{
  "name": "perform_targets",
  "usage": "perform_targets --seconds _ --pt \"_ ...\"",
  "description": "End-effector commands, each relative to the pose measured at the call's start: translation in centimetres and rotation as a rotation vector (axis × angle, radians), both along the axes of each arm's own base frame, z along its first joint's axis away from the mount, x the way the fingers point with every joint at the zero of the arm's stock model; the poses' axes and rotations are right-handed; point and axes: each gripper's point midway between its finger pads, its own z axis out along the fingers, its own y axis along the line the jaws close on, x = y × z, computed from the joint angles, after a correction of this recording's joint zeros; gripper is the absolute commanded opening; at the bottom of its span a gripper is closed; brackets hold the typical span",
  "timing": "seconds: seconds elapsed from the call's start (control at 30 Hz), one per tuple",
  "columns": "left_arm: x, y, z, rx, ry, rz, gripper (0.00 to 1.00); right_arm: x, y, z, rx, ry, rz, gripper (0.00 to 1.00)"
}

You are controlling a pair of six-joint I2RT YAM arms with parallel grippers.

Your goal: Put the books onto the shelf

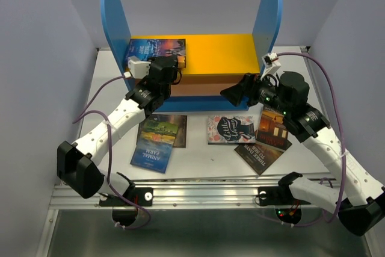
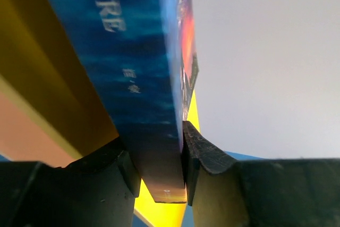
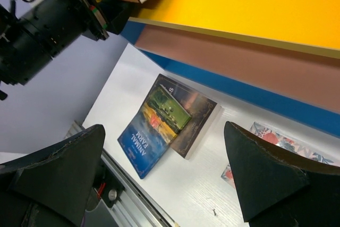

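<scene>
A: What does the left gripper (image 2: 158,176) have between its jaws?

B: It is clenched on one edge of the Jane Eyre book (image 2: 133,78), a pad on each cover. The book sits over the yellow board (image 1: 222,52) of the shelf (image 1: 267,16), close to the left blue panel (image 1: 114,22). Whether it rests on the board or hangs just above it cannot be told.

A: So which step is this?

B: Placing, by the look of it. The book is at the shelf but not let go. The next move calls for settling it against the panel or flat on the board, then opening the jaws and backing out without dragging it along.

A: And the right gripper (image 1: 236,93)?

B: Released, jaws wide, grasping nothing, just in front of the shelf's lower boards. Animal Farm (image 3: 154,131) and the other books (image 1: 231,129) lie on the table (image 1: 198,154), so most of the task remains.
</scene>
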Motion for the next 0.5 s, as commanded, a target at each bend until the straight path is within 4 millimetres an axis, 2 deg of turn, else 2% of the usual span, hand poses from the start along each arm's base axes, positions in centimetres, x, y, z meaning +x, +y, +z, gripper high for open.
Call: perform_targets --seconds 0.0,0.07,0.1,0.2,0.47 --pt "-0.2 0.1 5.5 -0.064 -0.081 -0.016 0.47 -0.5 -0.1 0.4 0.016 -0.020 0.008 1.00" --pt "-0.3 0.0 5.3 -0.068 -0.071 -0.028 0.52 -0.6 -0.1 0.3 0.016 -0.016 0.011 1.00" --pt "-0.6 -0.1 5.2 -0.070 -0.060 -0.037 0.59 -0.6 0.0 0.2 0.014 -0.013 0.012 1.00" --pt "-1.1 -0.1 4.9 -0.061 -0.029 -0.053 0.68 -0.6 0.0 0.1 0.014 -0.008 0.015 1.00" --pt "-2.5 0.3 4.6 -0.017 0.039 -0.082 0.75 -0.4 0.4 -0.4 0.008 0.008 0.032 1.00"
